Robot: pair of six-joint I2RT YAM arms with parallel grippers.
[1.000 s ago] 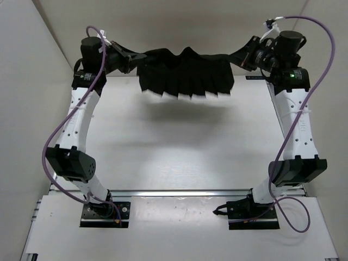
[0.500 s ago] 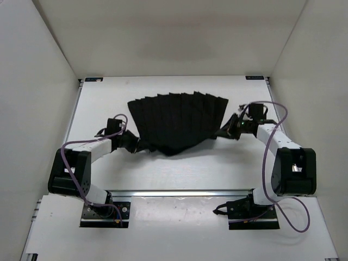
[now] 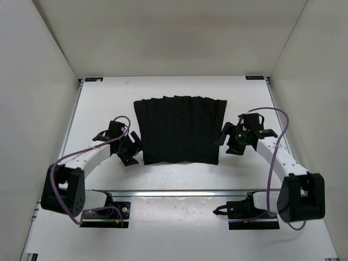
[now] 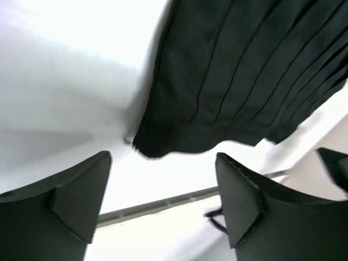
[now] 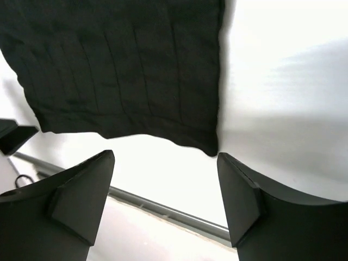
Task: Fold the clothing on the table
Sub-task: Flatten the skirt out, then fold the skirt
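The clothing (image 3: 179, 130) lay flat on the tabletop (image 3: 98, 109), not folded yet. Left gripper (image 3: 132, 148) at 8 o'clock and right gripper (image 3: 225, 136) at 3 o'clock stood open and empty. The folds were still outstanding.

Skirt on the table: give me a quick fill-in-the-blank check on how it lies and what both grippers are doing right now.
1. The black skirt lies ____ on the white table, pleats running front to back.
2. The left gripper sits beside the skirt's near-left corner with its jaws ____.
3. The right gripper, beside the near-right corner, has ____ between its jaws.

Missing words: flat; open; nothing
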